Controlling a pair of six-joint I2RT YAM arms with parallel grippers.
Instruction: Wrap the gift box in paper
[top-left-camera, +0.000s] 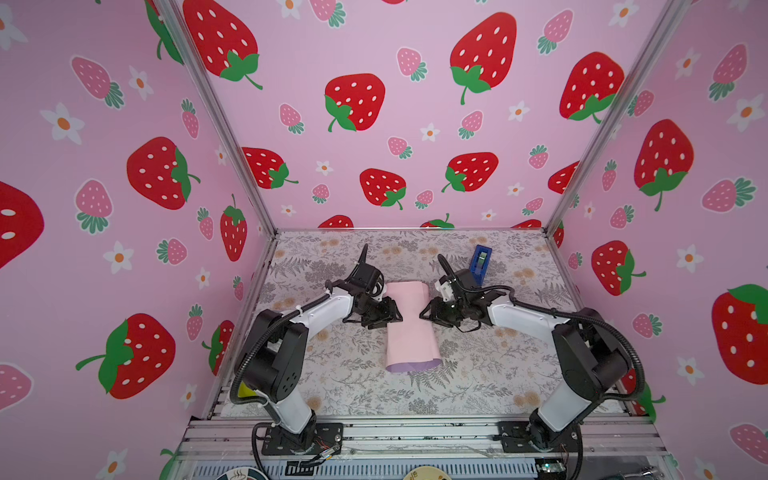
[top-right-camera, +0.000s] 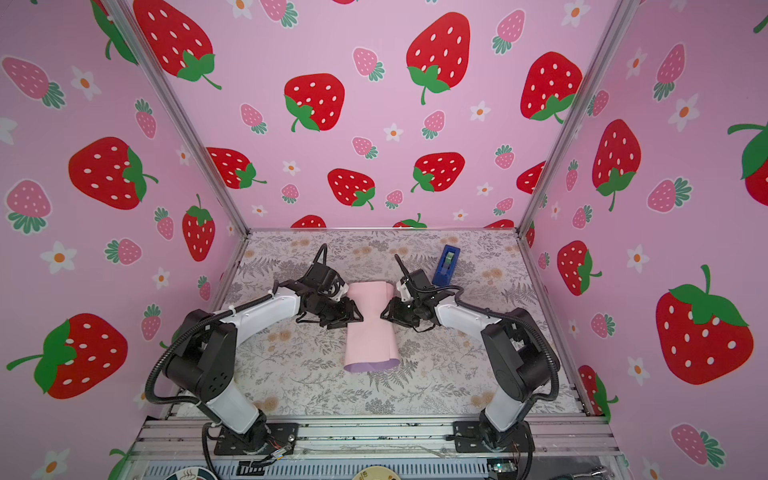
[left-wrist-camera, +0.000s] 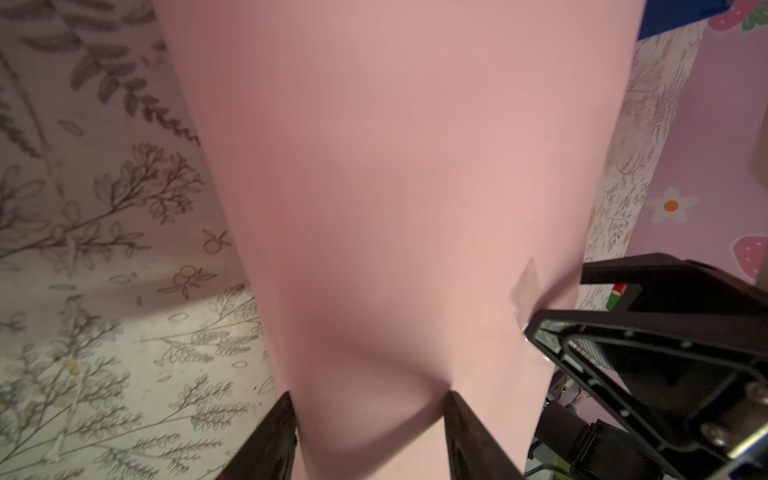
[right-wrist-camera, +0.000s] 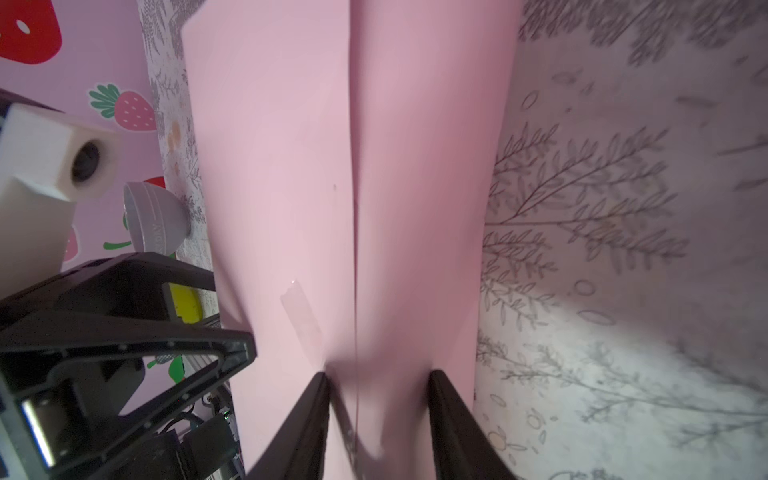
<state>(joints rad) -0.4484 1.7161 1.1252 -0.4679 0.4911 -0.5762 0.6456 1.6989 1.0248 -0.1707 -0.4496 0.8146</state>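
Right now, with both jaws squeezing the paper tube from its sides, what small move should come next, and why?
Probably shift the tube a little with both grippers to straighten it, then open both. The paper is a tube with a tape strip on it, pink outside, but its near end gapes, showing lilac inside.

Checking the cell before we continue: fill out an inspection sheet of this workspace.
Surface: floral-print table, no spills seen.
Job's things: paper rolled into a pink tube, lilac inside showing at its near end, tape strip on it; gift box not visible.
Clutter: blue tape dispenser, back right, apart from the paper.
Grippers: left gripper and right gripper each closed on the paper's sides.
Cables: black conduit along each arm, off the paper.
Surroundings: strawberry-print walls.
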